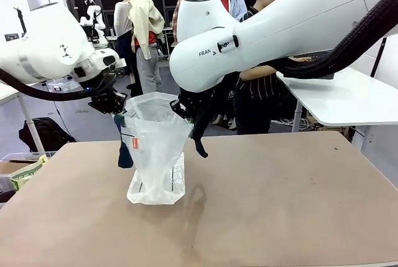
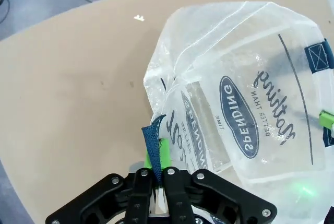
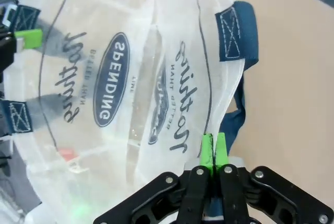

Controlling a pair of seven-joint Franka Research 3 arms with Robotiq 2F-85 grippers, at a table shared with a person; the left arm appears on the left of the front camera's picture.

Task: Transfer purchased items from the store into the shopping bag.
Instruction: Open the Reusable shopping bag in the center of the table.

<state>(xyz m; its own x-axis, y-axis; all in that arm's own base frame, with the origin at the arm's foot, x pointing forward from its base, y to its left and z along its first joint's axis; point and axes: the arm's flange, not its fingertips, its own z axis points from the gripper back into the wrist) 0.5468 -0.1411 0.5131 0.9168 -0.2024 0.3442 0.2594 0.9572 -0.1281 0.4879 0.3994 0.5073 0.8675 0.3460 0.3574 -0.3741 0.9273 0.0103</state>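
Note:
The shopping bag stands upright on the brown table, translucent white with black print and a small red tag. My left gripper is shut on the bag's rim at its left side, pinching a navy handle in the left wrist view. My right gripper is shut on the opposite rim, seen close in the right wrist view, with a navy handle hanging beside it. The mouth is held spread between them. The store basket and the purchased items are out of view.
A person stands behind the table's far edge, mostly hidden by my right arm. A white table stands at the back right. A box sits low beside the table's left edge.

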